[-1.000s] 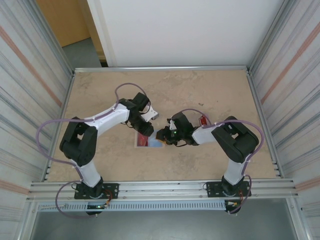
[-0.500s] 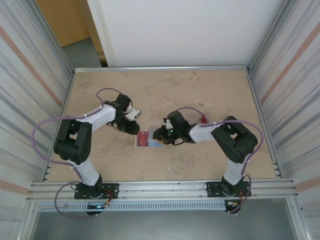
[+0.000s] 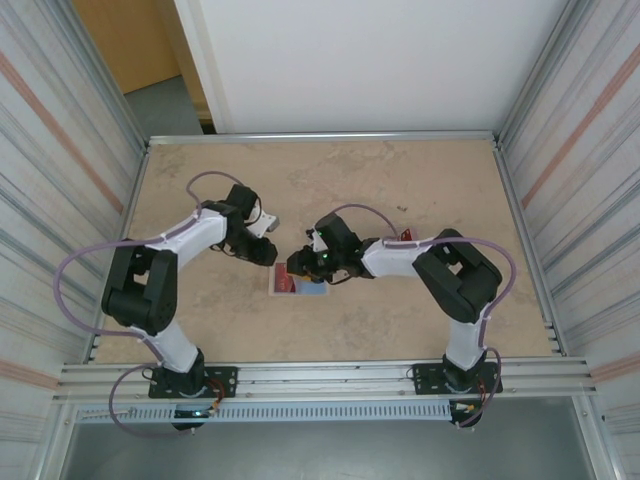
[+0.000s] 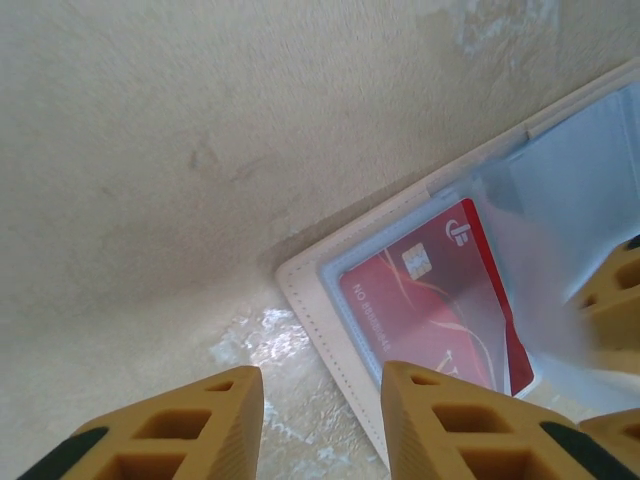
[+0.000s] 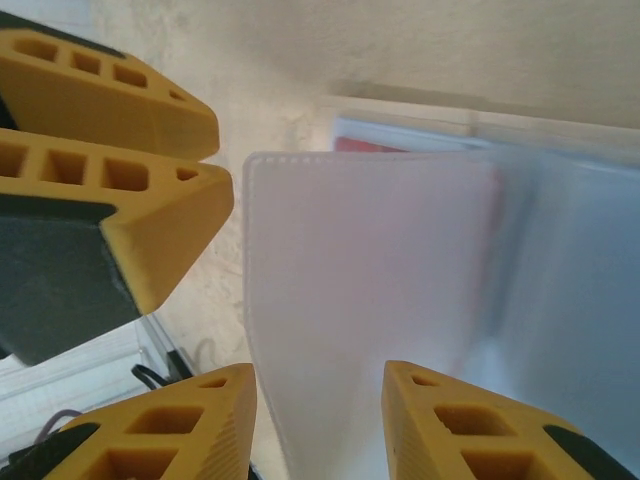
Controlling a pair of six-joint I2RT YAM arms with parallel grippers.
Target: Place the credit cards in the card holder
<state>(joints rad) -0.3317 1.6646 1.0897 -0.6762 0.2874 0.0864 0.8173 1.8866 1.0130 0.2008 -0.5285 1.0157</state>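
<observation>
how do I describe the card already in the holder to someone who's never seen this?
Near the middle of the table lies the pale card holder, open. The credit card sits under its translucent pocket: red, with a chip and white swirls, the only strong colour on it.

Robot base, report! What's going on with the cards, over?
Left gripper open, empty. Right gripper open above card holder. One red card in pocket.

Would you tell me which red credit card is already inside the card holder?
The credit card under a clear pocket of the card holder; the other credit card lies bare on the table by the right arm.
</observation>
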